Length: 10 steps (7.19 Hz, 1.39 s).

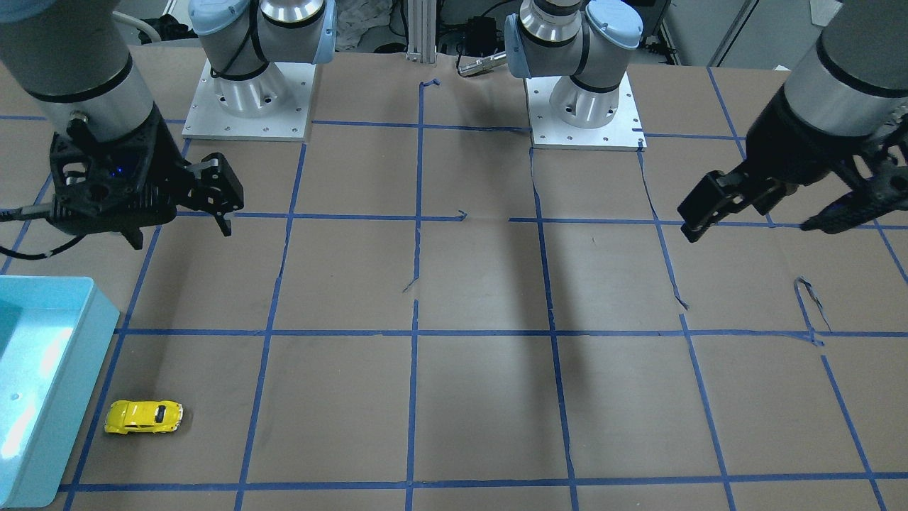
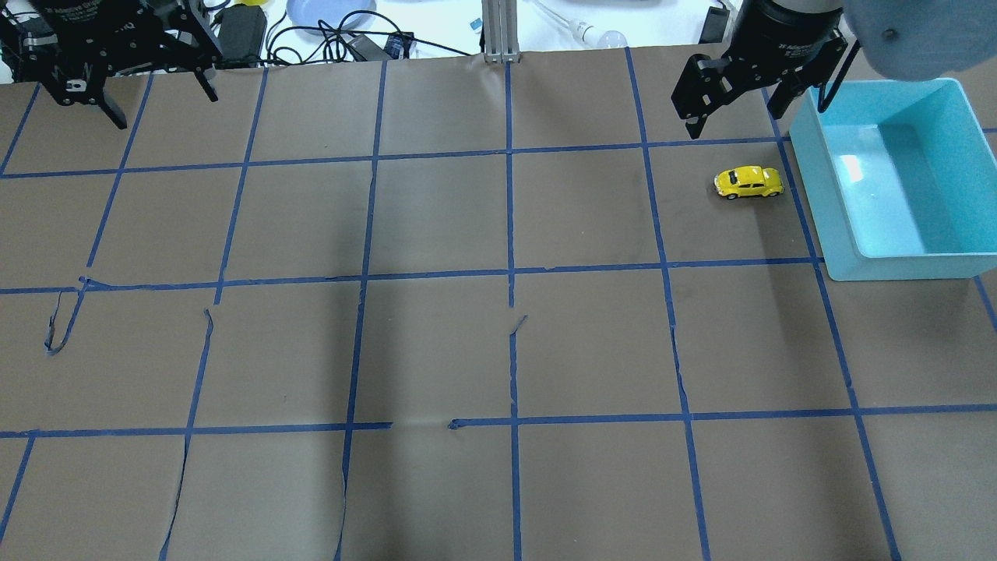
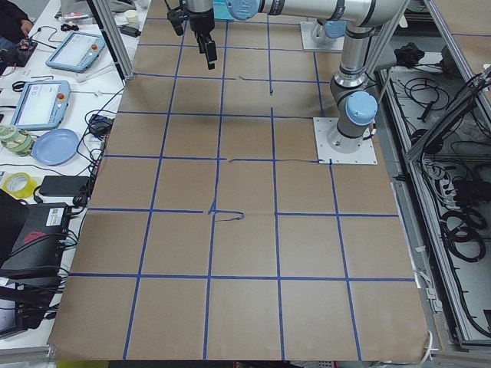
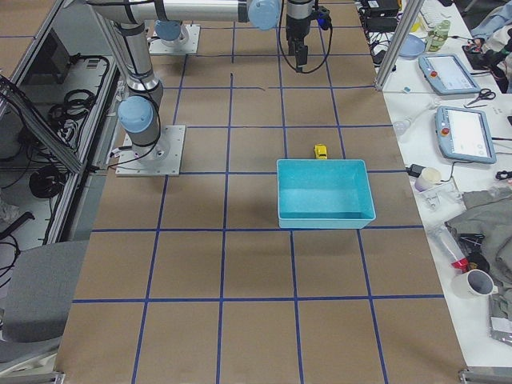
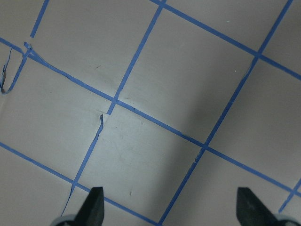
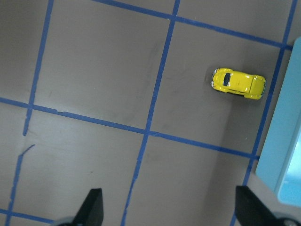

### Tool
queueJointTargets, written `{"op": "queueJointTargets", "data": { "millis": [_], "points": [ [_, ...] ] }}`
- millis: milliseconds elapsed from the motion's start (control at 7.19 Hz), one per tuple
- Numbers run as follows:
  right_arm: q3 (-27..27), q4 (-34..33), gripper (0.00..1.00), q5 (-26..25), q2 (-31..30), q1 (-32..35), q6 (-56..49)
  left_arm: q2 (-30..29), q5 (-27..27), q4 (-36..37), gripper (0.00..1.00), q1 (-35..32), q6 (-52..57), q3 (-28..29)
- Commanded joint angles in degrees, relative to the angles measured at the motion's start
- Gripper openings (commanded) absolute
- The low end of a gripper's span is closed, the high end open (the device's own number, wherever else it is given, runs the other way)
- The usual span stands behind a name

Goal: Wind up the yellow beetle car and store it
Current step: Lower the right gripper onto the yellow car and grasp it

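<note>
The yellow beetle car (image 2: 748, 182) stands on its wheels on the brown paper, just left of a light blue bin (image 2: 810, 179). It also shows in the front view (image 1: 144, 416), the right side view (image 4: 321, 151) and the right wrist view (image 6: 238, 83). My right gripper (image 2: 736, 117) hangs open and empty above the table, on the robot side of the car; the front view (image 1: 181, 231) shows it high above the paper. My left gripper (image 2: 163, 105) is open and empty at the far left, also raised (image 1: 755, 227). The left wrist view shows only taped paper between its fingertips (image 5: 95, 203).
The blue bin (image 4: 324, 216) is empty and sits on the table's right side, its wall beside the car (image 6: 277, 155). Blue tape lines grid the paper, with loose curls (image 2: 62, 327). Both arm bases (image 1: 248, 92) stand at the robot side. Cables and clutter lie past the far edge (image 2: 311, 31).
</note>
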Motion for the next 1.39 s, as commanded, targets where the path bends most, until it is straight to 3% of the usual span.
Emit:
{"op": "queueJointTargets", "data": {
  "millis": [0, 278, 417, 834, 1113, 1252],
  "points": [
    [-1.1, -5.1, 1.00, 0.2, 6.1, -5.7, -25.5, 1.3, 0.6, 3.3, 1.00, -3.9, 9.4, -4.2],
    [-0.6, -9.4, 1.00, 0.5, 13.2, -11.2, -51.8, 2.9, 0.5, 5.3, 1.00, -4.0, 12.5, -7.3],
    [-0.6, -11.3, 1.00, 2.5, 15.6, -11.7, -54.5, 3.5, 0.0, 5.5, 1.00, -4.0, 12.6, -8.7],
    [1.5, -25.9, 1.00, 3.0, 23.0, -11.7, -82.1, 4.8, -1.4, 8.9, 1.00, -4.1, 12.8, -11.7],
    [7.7, -29.3, 1.00, 2.7, 23.8, -11.9, -83.9, 5.1, -2.3, 9.3, 1.00, -4.1, 13.1, -12.3],
    [8.1, -30.3, 1.00, 2.7, 24.2, -11.9, -84.4, 5.1, -2.3, 9.3, 1.00, -4.1, 14.8, -12.5]
  ]
}}
